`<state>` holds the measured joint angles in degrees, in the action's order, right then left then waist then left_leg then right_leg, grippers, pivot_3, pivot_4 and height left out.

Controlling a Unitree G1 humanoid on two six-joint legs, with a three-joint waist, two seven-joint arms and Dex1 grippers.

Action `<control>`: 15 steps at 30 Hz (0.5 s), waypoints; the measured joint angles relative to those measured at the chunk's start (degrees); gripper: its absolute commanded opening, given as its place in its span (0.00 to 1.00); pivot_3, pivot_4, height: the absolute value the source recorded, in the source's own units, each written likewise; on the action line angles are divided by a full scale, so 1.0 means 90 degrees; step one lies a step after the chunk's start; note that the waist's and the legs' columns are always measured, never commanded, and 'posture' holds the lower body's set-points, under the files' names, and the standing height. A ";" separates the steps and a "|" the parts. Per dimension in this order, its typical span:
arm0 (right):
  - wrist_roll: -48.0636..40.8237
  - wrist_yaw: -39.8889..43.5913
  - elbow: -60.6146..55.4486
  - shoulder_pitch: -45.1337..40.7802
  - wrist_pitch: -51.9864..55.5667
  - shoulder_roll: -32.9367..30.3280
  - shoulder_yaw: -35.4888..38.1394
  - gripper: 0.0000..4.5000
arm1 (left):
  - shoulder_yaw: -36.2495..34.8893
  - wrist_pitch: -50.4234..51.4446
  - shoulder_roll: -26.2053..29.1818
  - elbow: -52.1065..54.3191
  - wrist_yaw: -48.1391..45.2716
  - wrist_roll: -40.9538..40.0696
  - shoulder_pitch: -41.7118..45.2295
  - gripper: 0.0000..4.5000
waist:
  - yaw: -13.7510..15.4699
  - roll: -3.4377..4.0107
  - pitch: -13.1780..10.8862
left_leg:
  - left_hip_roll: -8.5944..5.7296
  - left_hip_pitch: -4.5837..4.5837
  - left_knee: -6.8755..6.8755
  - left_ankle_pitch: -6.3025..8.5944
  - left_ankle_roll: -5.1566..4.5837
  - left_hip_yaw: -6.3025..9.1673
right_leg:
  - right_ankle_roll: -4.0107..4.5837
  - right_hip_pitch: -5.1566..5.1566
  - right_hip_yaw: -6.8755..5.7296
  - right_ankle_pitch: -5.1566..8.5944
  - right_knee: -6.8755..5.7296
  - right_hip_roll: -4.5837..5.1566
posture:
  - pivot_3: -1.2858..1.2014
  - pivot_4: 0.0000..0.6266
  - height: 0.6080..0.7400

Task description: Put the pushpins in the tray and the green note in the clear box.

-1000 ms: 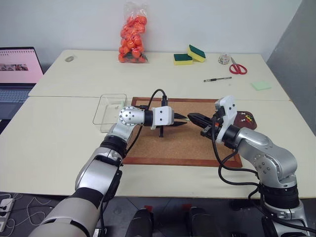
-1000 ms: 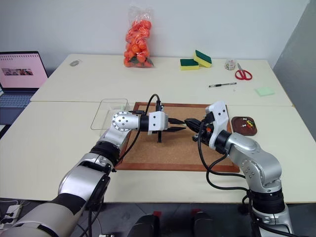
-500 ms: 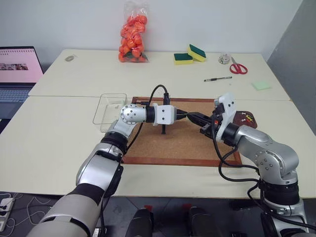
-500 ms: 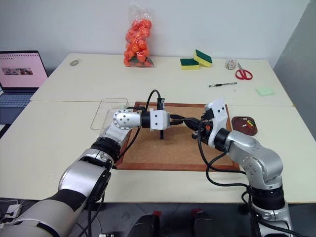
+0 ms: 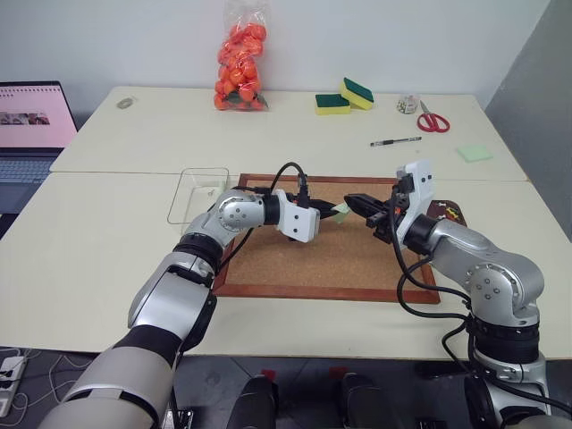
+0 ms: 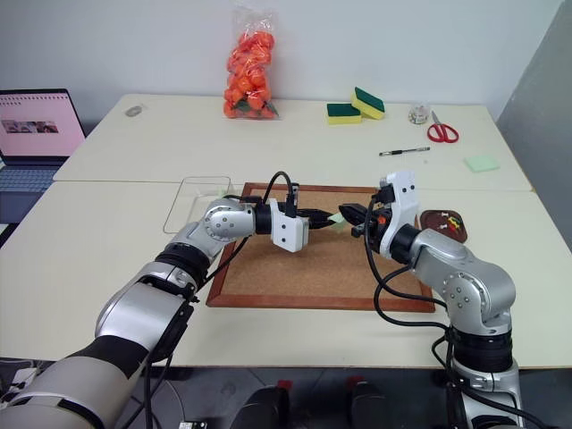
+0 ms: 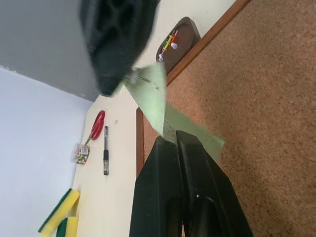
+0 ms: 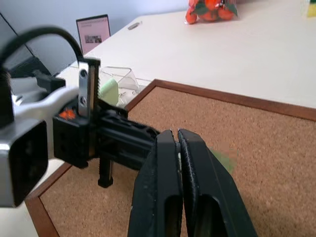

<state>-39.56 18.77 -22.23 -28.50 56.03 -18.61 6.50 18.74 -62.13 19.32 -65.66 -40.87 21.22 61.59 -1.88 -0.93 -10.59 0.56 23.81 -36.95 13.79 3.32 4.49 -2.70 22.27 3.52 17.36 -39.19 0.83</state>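
Observation:
Above the middle of the cork board, my left gripper is shut on one corner of the pale green note, holding it in the air. My right gripper meets it tip to tip from the right and is shut. A thin metal pin runs from its tip into the note; the pin's head is hidden. The dark brown tray lies right of the board, behind my right arm, with several pushpins in it. The clear box stands at the board's left far corner.
On the far table are a bag of orange fruit, two sponges, a pen, red scissors, a small jar and another green note. A laptop stands at the far left.
My left wrist has rolled, so its white block now hangs below the arm and the green note shows between the two tips. Both hands stay at the same spot.

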 measured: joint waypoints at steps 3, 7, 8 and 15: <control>-0.0004 0.0081 -0.0010 0.0009 -0.0124 0.0014 0.0002 0.00 | 0.0016 -0.0036 -0.0001 -0.0027 0.0033 0.0004 0.0038 0.00 | 0.0000 0.0000 0.0000 | 0.0000 0.0000 0.0000 0.0000 0.0000 0.0000 | 0.0000 0.0000 0.0000 0.0000 0.0000 0.0000 | 0.52 0.24 1.00; 0.0012 0.0413 -0.0181 0.0175 -0.0448 -0.0130 -0.0131 0.00 | 0.0017 -0.0047 0.0003 -0.0070 0.0035 0.0001 0.0062 0.00 | -0.0002 0.0000 0.0000 | 0.0000 0.0000 0.0000 0.0000 0.0000 -0.0001 | 0.0000 0.0000 0.0000 0.0000 0.0000 0.0000 | 0.52 0.24 1.00; 0.0012 0.0439 -0.0198 0.0188 -0.0471 -0.0142 -0.0147 0.00 | 0.0017 -0.0047 0.0003 -0.0072 0.0035 0.0000 0.0062 0.00 | -0.0003 0.0000 0.0000 | 0.0000 0.0000 0.0000 0.0000 0.0000 0.0000 | 0.0000 0.0000 -0.0001 0.0000 0.0000 0.0000 | 0.52 0.24 1.00; 0.0078 0.0698 -0.0248 0.0320 -0.0750 -0.0314 -0.0421 0.00 | 0.0015 -0.0049 0.0004 -0.0076 0.0048 -0.0005 0.0080 0.00 | -0.0003 0.0000 0.0000 | 0.0000 0.0000 -0.0001 0.0000 -0.0001 0.0000 | 0.0000 0.0000 -0.0001 0.0000 -0.0001 0.0000 | 0.52 0.24 1.00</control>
<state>-38.86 25.05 -24.47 -25.62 49.28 -21.44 2.71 18.87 -62.57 19.36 -66.34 -40.44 21.17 62.32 -1.91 -0.93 -10.59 0.56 23.81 -36.96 13.78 3.31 4.49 -2.70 22.27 3.51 17.36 -39.19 0.83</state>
